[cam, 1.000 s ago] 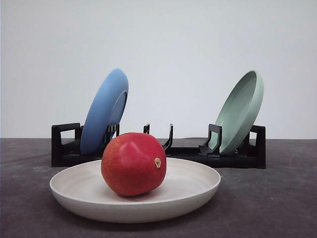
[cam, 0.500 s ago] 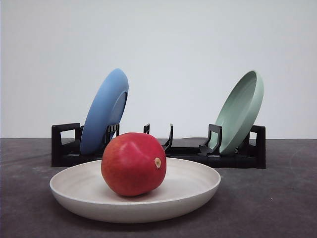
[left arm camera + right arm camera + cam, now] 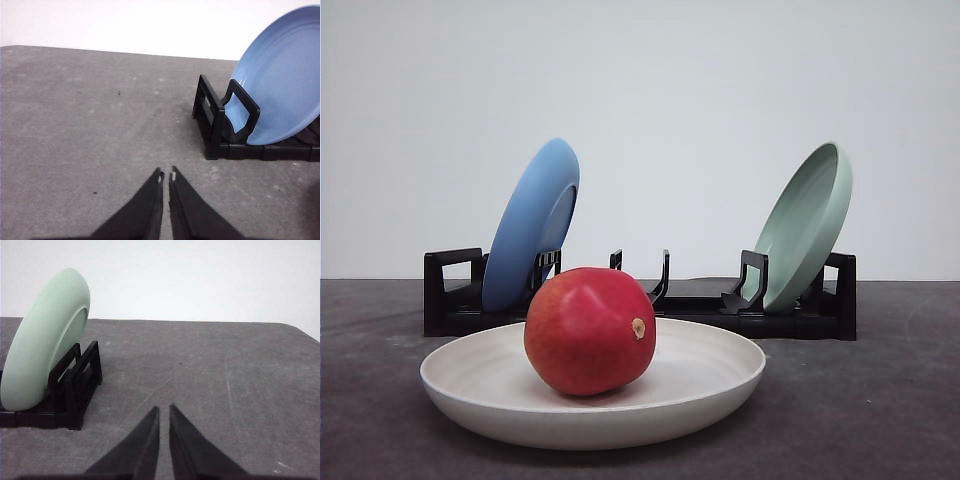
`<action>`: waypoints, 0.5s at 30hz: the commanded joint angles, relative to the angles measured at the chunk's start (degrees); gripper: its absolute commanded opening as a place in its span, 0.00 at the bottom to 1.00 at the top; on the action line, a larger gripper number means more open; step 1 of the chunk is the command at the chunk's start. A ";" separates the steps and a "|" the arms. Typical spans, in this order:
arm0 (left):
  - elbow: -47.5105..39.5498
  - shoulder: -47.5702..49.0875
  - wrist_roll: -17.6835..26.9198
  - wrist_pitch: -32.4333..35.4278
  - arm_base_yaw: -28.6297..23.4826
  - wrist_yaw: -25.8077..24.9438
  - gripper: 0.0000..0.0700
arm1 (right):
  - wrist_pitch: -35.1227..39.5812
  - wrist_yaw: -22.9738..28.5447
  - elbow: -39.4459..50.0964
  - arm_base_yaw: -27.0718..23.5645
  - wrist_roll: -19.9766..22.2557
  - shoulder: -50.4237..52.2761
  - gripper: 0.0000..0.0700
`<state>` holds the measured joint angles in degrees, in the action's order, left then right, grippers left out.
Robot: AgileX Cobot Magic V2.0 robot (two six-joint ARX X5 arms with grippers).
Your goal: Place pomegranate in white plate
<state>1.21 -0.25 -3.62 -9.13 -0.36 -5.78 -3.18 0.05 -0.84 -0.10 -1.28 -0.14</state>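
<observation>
Pomegranate (image 3: pixel 589 331) sits in white plate (image 3: pixel 710 385), stem nub facing right, well clear of both grippers. Left gripper (image 3: pixel 166 176): jaws nearly closed, empty, over bare table (image 3: pixel 90 130). Right gripper (image 3: pixel 164 410): same, empty.

A blue plate (image 3: pixel 531 224) and a pale green plate (image 3: pixel 806 225) leaned upright in a black rack (image 3: pixel 640 296) on the grey bench (image 3: pixel 880 400).

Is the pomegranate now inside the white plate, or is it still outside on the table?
Inside. In the front view the pomegranate rests within the raised rim of the white plate, with nothing holding it.
</observation>
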 commanded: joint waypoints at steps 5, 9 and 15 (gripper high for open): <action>-0.52 0.09 0.79 0.60 0.02 0.22 0.00 | 0.61 0.13 0.22 -0.04 0.42 -0.07 0.04; -0.52 0.09 0.79 0.60 0.02 0.22 0.00 | 0.61 0.13 0.22 -0.04 0.42 -0.07 0.04; -0.52 0.09 0.79 0.60 0.02 0.22 0.00 | 0.61 0.13 0.22 -0.04 0.42 -0.07 0.04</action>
<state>1.21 -0.25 -3.62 -9.15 -0.36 -5.78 -3.18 0.05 -0.84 -0.10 -1.28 -0.14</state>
